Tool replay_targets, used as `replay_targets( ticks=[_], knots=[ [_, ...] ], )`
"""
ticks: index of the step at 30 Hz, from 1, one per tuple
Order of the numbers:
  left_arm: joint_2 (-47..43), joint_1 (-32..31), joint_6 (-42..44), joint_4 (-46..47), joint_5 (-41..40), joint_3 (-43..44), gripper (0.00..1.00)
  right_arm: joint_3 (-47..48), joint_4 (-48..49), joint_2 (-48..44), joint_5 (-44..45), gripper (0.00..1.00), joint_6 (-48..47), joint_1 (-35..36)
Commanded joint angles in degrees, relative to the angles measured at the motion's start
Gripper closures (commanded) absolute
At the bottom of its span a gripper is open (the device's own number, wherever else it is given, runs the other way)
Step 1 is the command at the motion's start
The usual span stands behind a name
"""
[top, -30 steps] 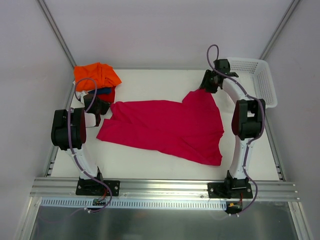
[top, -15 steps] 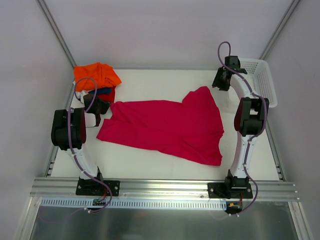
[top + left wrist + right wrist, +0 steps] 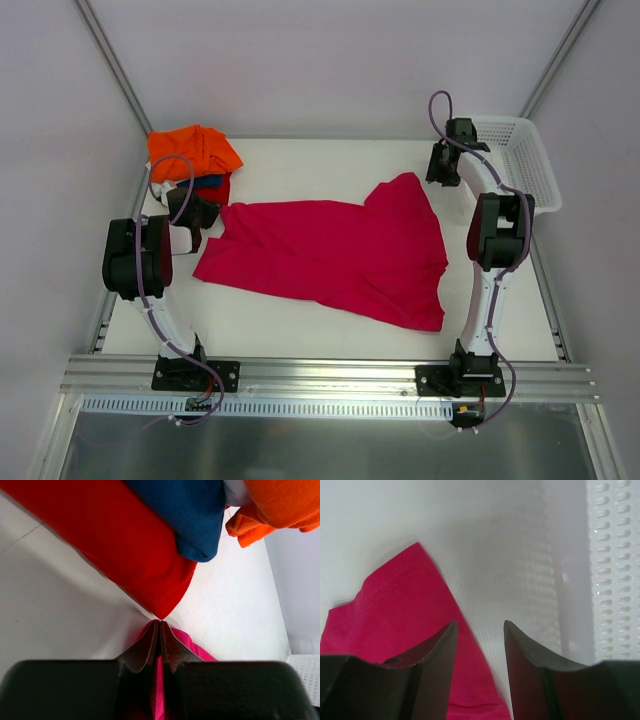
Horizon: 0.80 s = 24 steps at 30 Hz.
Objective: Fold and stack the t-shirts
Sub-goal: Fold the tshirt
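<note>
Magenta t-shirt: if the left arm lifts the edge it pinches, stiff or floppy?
Likely floppy: the magenta t-shirt lies flat and wrinkled, so it should sag from the left gripper. Probably light, being thin cloth. The rest would likely drag across the table.

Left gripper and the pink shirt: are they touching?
Touching. The left wrist view shows the left gripper shut, with a fold of the pink shirt pinched inside it.

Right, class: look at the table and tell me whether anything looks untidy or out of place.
The orange shirt at the far left is rumpled, not folded flat. The pink shirt lies spread crookedly, unfolded.
</note>
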Motion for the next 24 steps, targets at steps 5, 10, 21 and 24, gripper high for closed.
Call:
replay_targets(
  ticks=[5,10,21,24],
  knots=[
    [0.3,0.4,0.7,2.2,1.3,1.0,1.0,5.3,-0.3,2.4,-8.0,0.52,-2.1,-0.1],
    [0.4,0.4,0.7,2.2,1.3,1.1,1.0,6.2,0.9,3.6,-13.9,0.41,-0.3,-0.2],
    [0.3,0.5,0.7,1.9,1.1,1.1,1.0,4.1,9.1,6.3,-29.0,0.39,9.7,-0.1],
    [0.3,0.4,0.8,1.8,1.2,1.1,1.0,2.7,9.9,6.5,-27.8,0.39,10.3,-0.1]
  ],
)
